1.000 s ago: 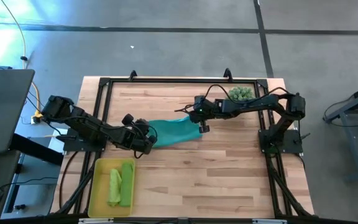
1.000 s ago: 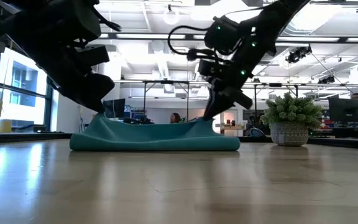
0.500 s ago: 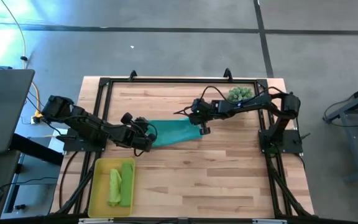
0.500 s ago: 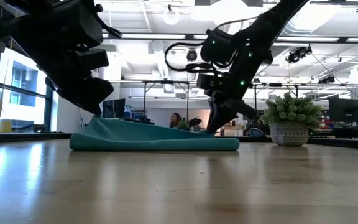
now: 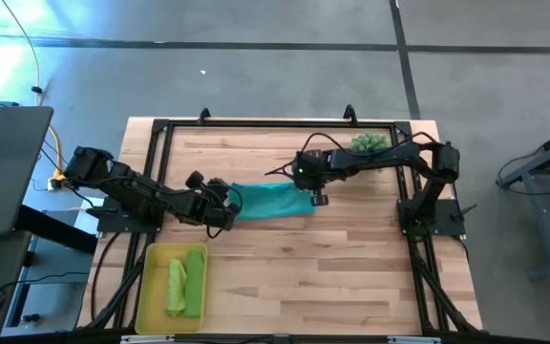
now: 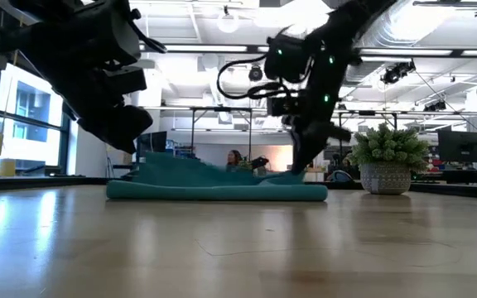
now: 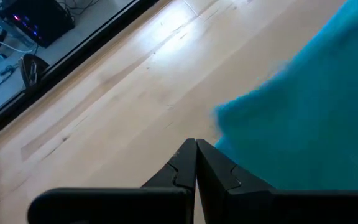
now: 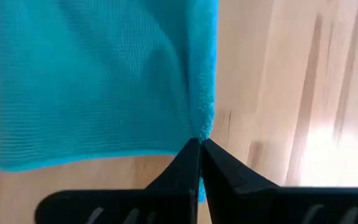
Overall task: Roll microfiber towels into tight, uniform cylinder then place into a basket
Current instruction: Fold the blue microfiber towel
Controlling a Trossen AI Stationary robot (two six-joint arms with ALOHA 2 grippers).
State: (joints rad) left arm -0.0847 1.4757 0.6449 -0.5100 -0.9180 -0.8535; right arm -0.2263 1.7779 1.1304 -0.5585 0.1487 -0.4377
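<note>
A teal microfiber towel (image 5: 270,201) lies spread across the table's middle, mostly flat, with a low hump near its left end (image 6: 151,163). My left gripper (image 5: 229,215) is shut at that left end. In the left wrist view its shut tips (image 7: 196,144) sit just beside the towel's edge (image 7: 229,115), with no cloth showing between them. My right gripper (image 5: 316,199) is shut on the towel's right end, pointing steeply down. Two rolled lime green towels (image 5: 186,282) lie in the yellow basket (image 5: 146,287) at the near left. My left gripper is shut next to the towel's left edge; I cannot tell whether it touches the cloth. My right gripper pinches the towel's right edge (image 8: 205,121) between its fingertips, near a corner. It comes from above, pointing steeply down. The held edge sits low, just above the table (image 6: 292,174), and the cloth is slack.
A spiky green plant in a pot (image 5: 369,143) stands at the far right, close behind my right arm. A black frame (image 5: 256,124) runs around the table's edges. Bare wood (image 5: 313,277) lies near the front edge and right of the basket.
My right gripper has tipped more steeply downward and sunk toward the table, bringing down the towel's raised right end. It has gone a little toward the right edge. The towel has slid rightward with it and now lies flatter and squarer.
</note>
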